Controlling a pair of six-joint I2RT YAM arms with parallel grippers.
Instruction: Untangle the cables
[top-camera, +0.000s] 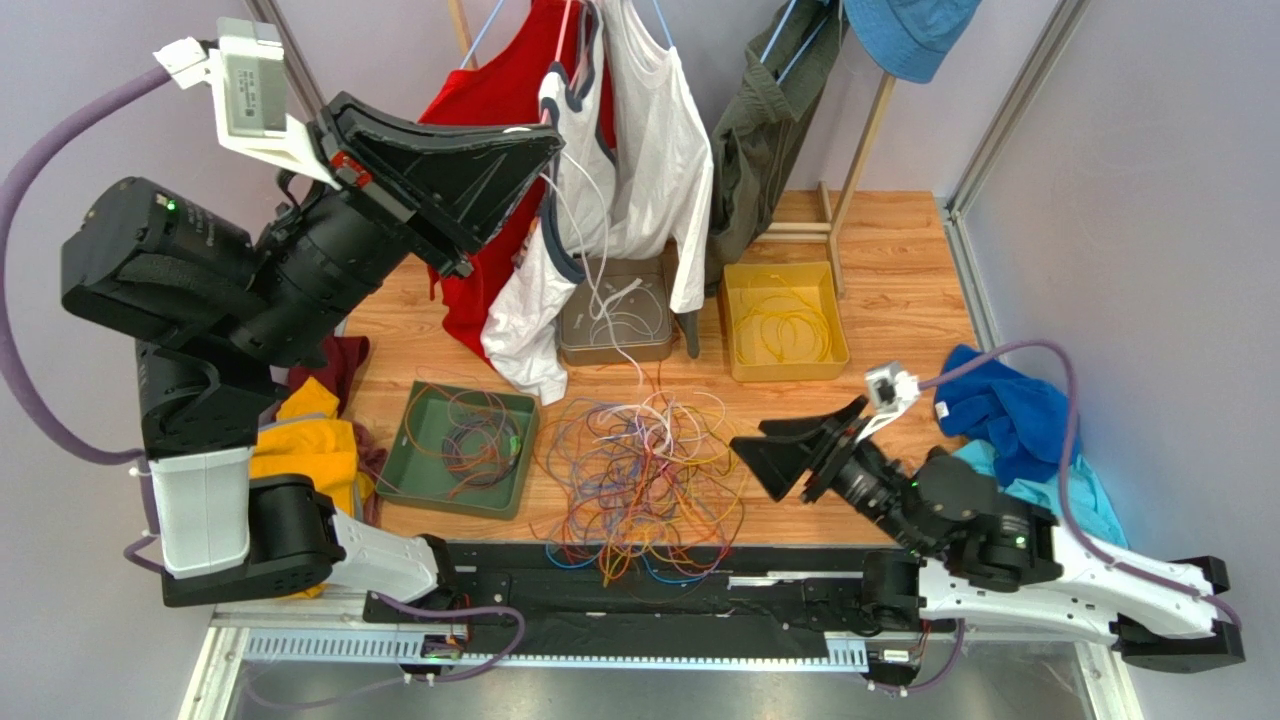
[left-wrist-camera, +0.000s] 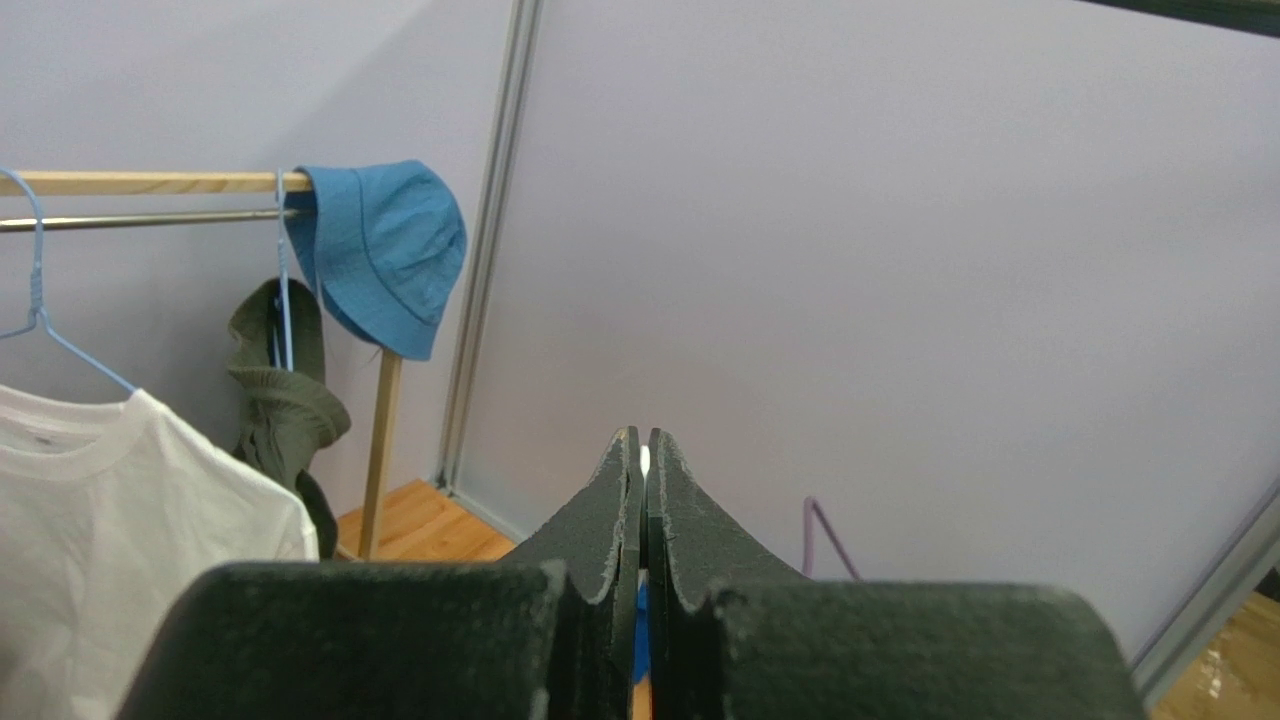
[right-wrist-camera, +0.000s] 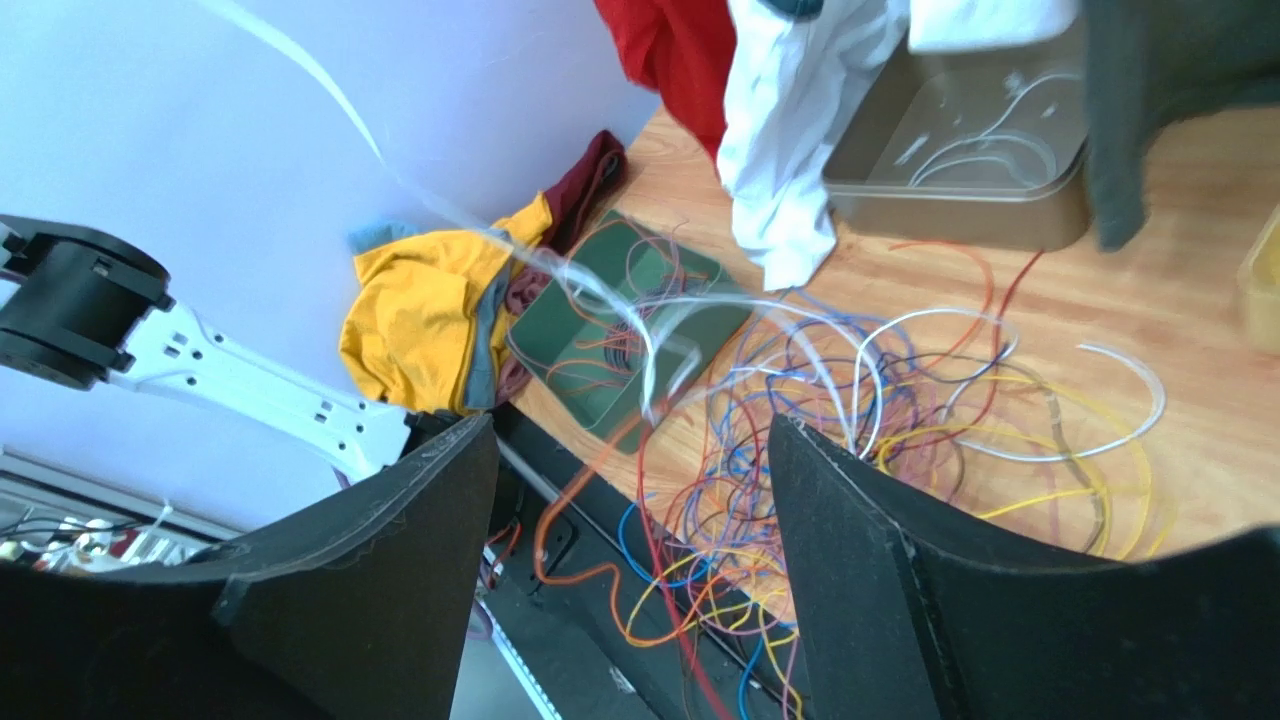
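The cables (top-camera: 639, 473) lie in a loose snarl of orange, yellow, blue, red, purple and white on the wooden table near the front edge. Some hang over the black rail. My left gripper (top-camera: 553, 138) is raised high by the hanging clothes and is shut on a white cable (top-camera: 649, 393), which runs down to the snarl. A white sliver shows between its tips in the left wrist view (left-wrist-camera: 643, 438). My right gripper (top-camera: 751, 468) is wide open and empty, just right of the snarl. In the right wrist view it (right-wrist-camera: 631, 428) frames the cables (right-wrist-camera: 842, 405) and the blurred, lifted white cable (right-wrist-camera: 496, 240).
A green tray (top-camera: 394, 465) holds dark cables, a grey tray (top-camera: 574, 354) white ones, and a yellow tray (top-camera: 736, 360) yellow ones. Clothes hang on a rack (top-camera: 646, 150) at the back. Yellow and maroon clothes (top-camera: 308, 435) lie at the left, blue cloth (top-camera: 1007, 413) at the right.
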